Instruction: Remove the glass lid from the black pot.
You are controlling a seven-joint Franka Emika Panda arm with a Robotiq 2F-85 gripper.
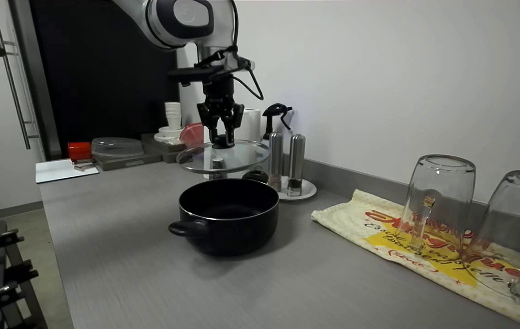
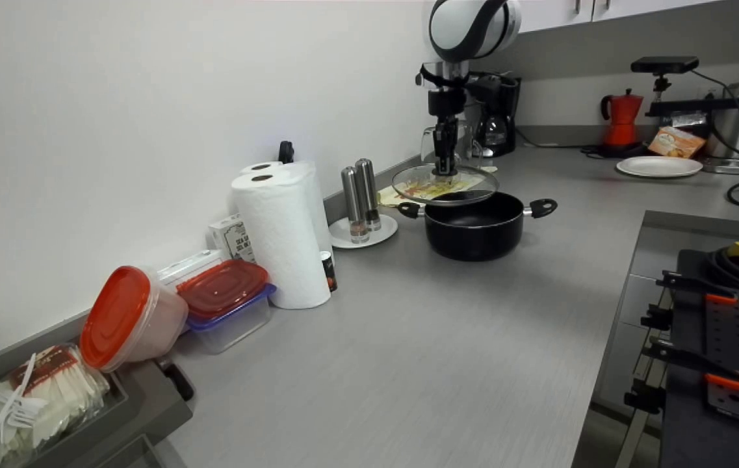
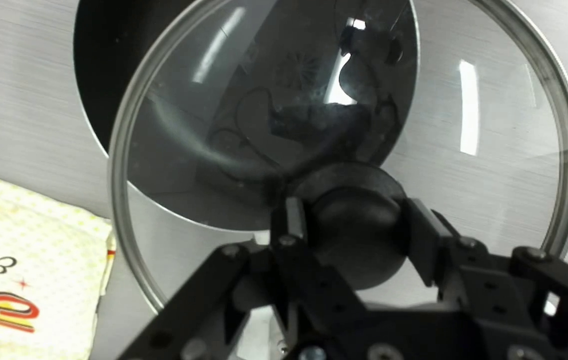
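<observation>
While my gripper (image 1: 222,137) clasps its knob (image 3: 358,240), the lid (image 1: 237,157) hangs clear above the pot (image 1: 231,230), off-centre towards one handle (image 2: 409,210).

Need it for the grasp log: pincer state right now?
Pincer: closed on the black knob of the glass lid, holding the lid up off the pot.

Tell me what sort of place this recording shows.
Most likely a kitchen or kitchenette, though whether at home or at work I cannot tell. The signs: a wide round black cooking pot, a red stovetop coffee maker with a black handle, and two upturned clear glass mugs.
</observation>
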